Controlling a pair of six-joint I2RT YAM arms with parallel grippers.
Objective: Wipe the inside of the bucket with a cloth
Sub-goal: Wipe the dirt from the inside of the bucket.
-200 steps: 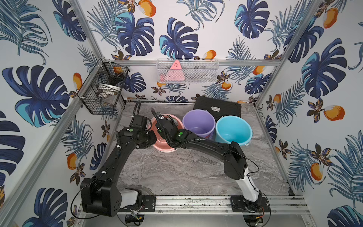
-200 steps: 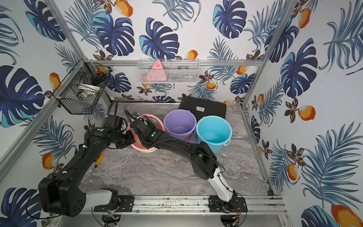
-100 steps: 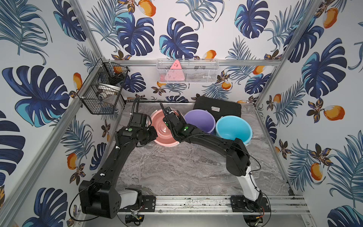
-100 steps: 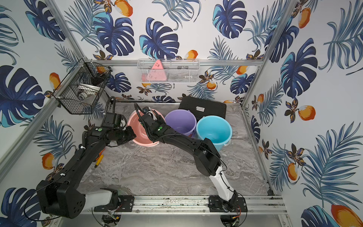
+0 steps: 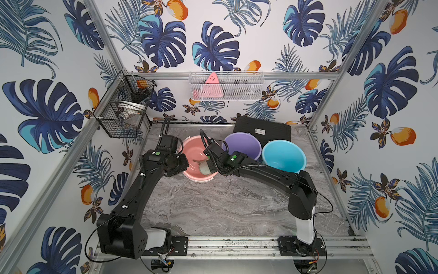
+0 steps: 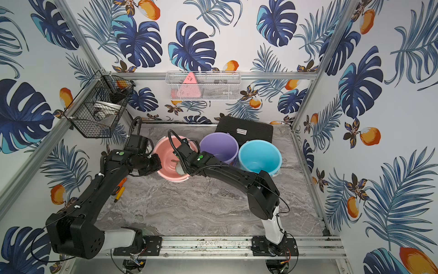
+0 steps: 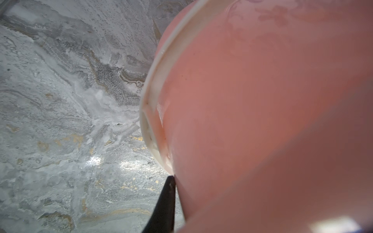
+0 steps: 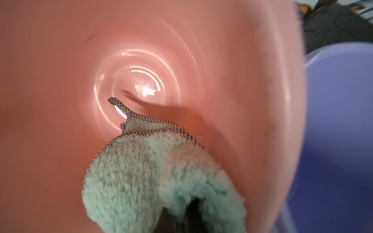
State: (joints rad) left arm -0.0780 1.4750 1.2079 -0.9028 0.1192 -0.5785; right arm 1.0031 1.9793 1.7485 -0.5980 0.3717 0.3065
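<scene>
Over the table (image 5: 213, 208), our right hand (image 5: 211, 166), clamping the cloth (image 5: 203, 169), has swept back inside the pink bucket (image 5: 192, 147), left hand (image 5: 184, 163) pinching its rim: wiping underway.

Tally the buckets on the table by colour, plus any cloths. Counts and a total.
pink bucket: 1
purple bucket: 1
blue bucket: 1
cloth: 1 (inside the pink bucket)
Total: 4
</scene>
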